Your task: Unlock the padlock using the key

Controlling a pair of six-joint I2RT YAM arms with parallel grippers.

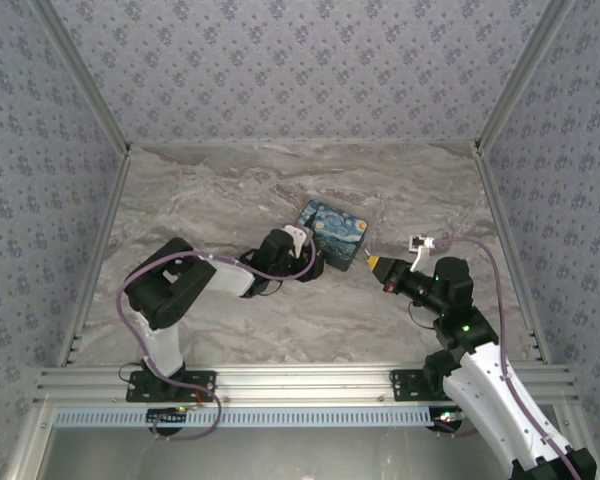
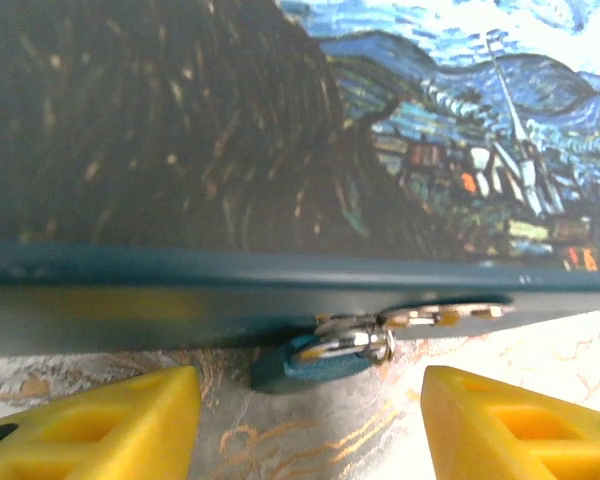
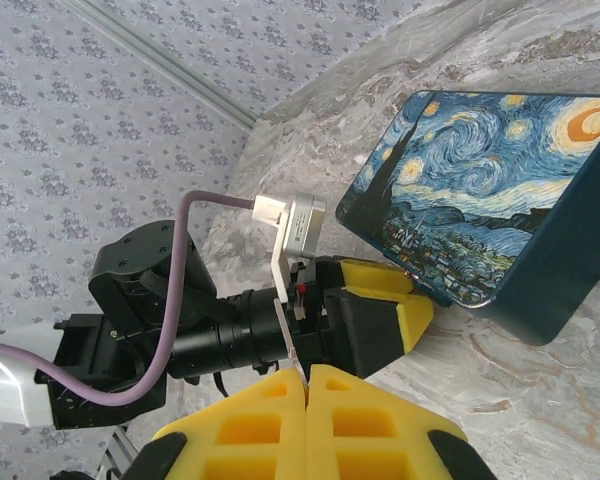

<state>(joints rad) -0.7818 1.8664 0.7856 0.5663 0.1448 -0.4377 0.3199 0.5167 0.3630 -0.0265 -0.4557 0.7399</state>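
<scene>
Likely light, stiff and slick, the padlock [image 2: 298, 366] hangs just ahead of the left pincer [image 2: 308, 402], jaws apart — pinch its blue body; right pincer [image 3: 306, 386] clamps the key [image 3: 289, 338].

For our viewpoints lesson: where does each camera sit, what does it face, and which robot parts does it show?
Top external: above, behind the bases, looking down at the table, left arm and right arm.
Left wrist: low on the open left gripper, facing the padlock at the box edge.
Right wrist: behind the shut right gripper pinching the key, facing the left gripper.
Both wrist views share the box.
</scene>
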